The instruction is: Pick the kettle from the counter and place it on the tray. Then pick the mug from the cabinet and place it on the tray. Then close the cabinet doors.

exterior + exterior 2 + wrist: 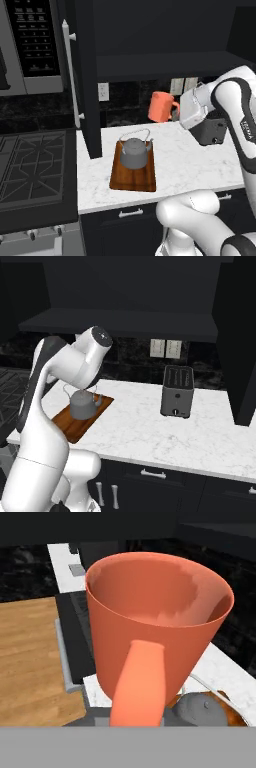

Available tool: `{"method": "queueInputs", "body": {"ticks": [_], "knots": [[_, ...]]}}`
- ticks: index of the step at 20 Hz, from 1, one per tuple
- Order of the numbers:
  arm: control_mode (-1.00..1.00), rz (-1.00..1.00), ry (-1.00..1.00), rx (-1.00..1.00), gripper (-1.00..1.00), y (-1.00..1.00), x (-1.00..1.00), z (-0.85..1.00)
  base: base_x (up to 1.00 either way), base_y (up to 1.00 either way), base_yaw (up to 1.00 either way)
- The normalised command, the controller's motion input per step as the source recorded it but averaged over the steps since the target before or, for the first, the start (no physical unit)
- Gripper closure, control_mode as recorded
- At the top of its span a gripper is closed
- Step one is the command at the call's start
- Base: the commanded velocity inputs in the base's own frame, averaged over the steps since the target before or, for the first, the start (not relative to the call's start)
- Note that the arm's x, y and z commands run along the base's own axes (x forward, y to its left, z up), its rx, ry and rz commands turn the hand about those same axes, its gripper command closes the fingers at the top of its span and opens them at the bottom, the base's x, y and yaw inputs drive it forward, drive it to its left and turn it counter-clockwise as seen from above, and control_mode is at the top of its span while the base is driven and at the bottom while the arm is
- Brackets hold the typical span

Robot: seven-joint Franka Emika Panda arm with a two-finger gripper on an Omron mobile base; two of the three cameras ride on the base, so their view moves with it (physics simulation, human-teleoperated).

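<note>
The orange mug (162,106) hangs in the air above the back of the counter (195,167), its handle toward my gripper (176,108), which is shut on it. In the hand view the mug (155,627) is huge and upright, handle nearest, hiding the fingertips. The dark grey kettle (134,152) stands upright on the reddish-brown tray (131,181), lower left of the mug. In the right base view the kettle (82,405) sits on the tray (72,426) behind my arm. The cabinet (120,321) is open, its left door (87,75) swung out.
A boxy grey toaster (177,391) stands on the counter right of the tray. The microwave (30,45) hangs over the gas stove (30,165) at left. The right cabinet door (237,341) juts out over the counter's right end.
</note>
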Motion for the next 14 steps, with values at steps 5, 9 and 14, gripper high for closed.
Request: {"method": "queueInputs", "body": {"ticks": [5, 9, 14], "knots": [[-1.00, 0.04, 0.01, -0.17, 1.00, 0.32, 0.00, -0.89, 0.00, 0.00, 0.00], [-1.00, 0.07, 0.00, -0.13, 1.00, 0.18, 0.00, -1.00, 0.00, 0.00, 0.00], [-1.00, 0.11, 0.01, -0.05, 1.00, 0.01, 0.03, -0.92, 0.00, 0.00, 0.00]]}}
